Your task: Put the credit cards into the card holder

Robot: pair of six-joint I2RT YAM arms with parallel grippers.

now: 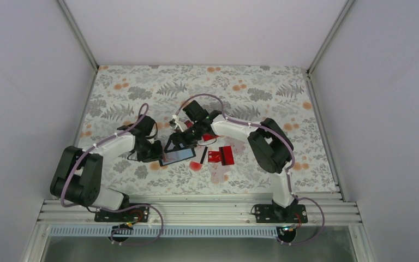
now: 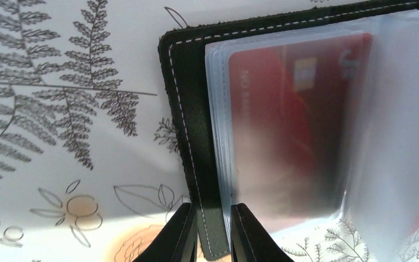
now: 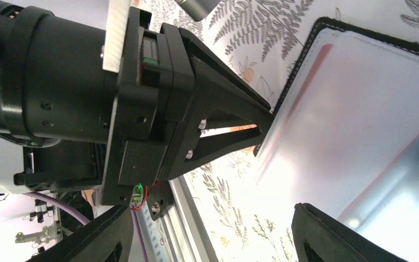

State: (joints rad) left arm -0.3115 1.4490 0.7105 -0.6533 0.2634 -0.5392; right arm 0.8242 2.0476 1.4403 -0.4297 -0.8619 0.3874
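The black card holder (image 1: 178, 156) lies open on the floral table, its clear sleeves fanned up. My left gripper (image 1: 160, 153) is slightly open over the holder's stitched black cover (image 2: 188, 109), one finger on each side of its edge (image 2: 208, 236). A red credit card (image 2: 289, 120) sits inside a clear sleeve. Two more red credit cards (image 1: 221, 155) lie flat just right of the holder. My right gripper (image 1: 189, 133) hovers over the holder's far side, open, with its fingers wide apart (image 3: 215, 240) beside a glossy sleeve (image 3: 360, 109) and nothing between them.
A small red round spot (image 1: 196, 166) marks the cloth in front of the holder. A thin dark strip (image 1: 203, 154) stands between holder and loose cards. The aluminium rail (image 1: 196, 210) runs along the near edge, and white walls close in both sides.
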